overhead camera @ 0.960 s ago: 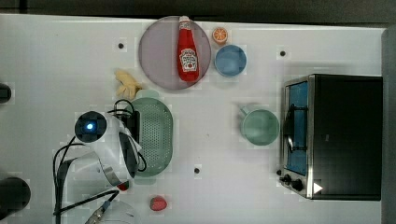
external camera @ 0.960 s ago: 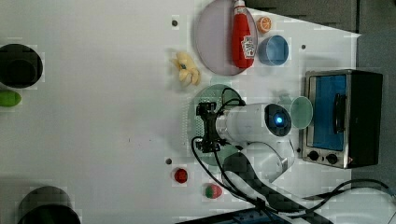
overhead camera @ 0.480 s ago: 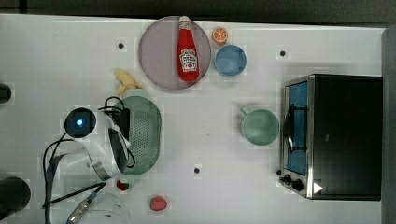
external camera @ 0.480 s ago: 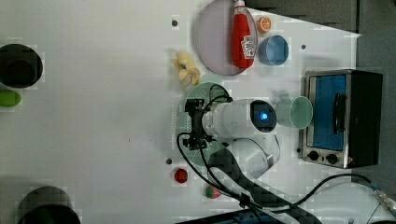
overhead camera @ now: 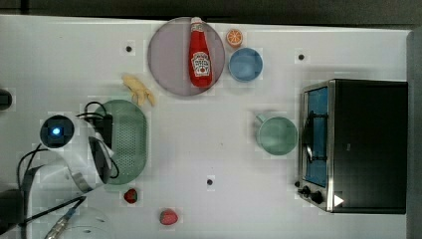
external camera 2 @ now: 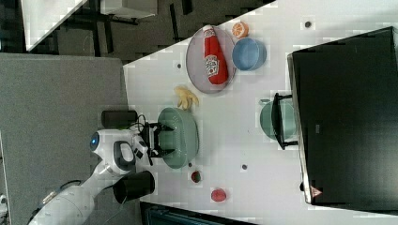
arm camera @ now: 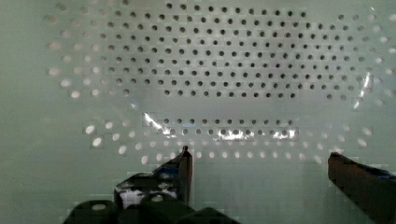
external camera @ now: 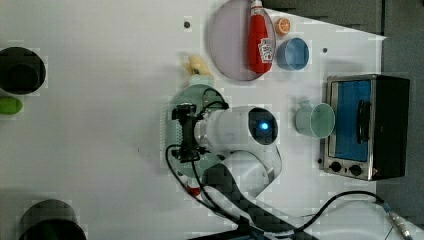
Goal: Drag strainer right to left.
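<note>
The strainer (overhead camera: 130, 142) is a pale green oval bowl dotted with small holes, lying toward the top view's left side of the white table. My arm covers its left edge in the top view. My gripper (external camera 2: 161, 138) reaches down into the bowl (external camera 2: 183, 136) near one rim, its fingers spread wide. In the wrist view the perforated inside of the strainer (arm camera: 224, 70) lies close below, with the gripper (arm camera: 261, 165) open and one dark fingertip (arm camera: 183, 163) standing clear of the other. The left view has the gripper (external camera: 186, 132) over the strainer (external camera: 172, 131).
A banana (overhead camera: 139, 89) lies just behind the strainer. A grey plate (overhead camera: 166, 59) carries a ketchup bottle (overhead camera: 200, 55); a blue bowl (overhead camera: 245, 64) and half an orange (overhead camera: 234, 37) sit beside it. Green mug (overhead camera: 276, 135), toaster oven (overhead camera: 358, 144), two strawberries (overhead camera: 131, 195).
The strainer and my gripper have slid together toward the top view's left, the strainer now close to the banana. The fingers stay spread.
</note>
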`<state>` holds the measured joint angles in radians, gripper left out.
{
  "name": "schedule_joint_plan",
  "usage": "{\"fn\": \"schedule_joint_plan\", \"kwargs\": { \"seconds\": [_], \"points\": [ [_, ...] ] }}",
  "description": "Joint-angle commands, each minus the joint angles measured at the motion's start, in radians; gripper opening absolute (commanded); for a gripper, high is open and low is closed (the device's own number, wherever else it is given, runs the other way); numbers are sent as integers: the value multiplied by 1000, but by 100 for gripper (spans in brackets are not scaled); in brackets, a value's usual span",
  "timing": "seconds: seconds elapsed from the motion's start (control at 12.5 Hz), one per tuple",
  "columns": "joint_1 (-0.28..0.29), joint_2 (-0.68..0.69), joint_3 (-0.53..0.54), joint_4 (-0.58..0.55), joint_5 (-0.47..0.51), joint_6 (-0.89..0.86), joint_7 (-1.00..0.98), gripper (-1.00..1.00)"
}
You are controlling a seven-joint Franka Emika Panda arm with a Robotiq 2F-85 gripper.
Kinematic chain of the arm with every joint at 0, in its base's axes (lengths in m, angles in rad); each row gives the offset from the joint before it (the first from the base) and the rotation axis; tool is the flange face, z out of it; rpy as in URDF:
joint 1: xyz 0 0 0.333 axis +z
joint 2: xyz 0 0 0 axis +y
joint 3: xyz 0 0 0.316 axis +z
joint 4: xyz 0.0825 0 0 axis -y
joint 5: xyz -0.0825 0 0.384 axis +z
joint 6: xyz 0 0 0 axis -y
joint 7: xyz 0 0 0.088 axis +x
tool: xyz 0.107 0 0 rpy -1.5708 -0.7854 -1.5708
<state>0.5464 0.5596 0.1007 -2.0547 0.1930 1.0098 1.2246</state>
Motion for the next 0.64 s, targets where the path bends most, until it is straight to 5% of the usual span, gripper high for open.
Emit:
{"fn": "schedule_joint_plan", "kwargs": {
  "seconds": [0.08, 0.64],
  "points": [
    [49, 9, -3, 52, 11, 9, 68, 100],
    [124, 85, -3, 178, 22, 5, 162, 100]
  ]
}}
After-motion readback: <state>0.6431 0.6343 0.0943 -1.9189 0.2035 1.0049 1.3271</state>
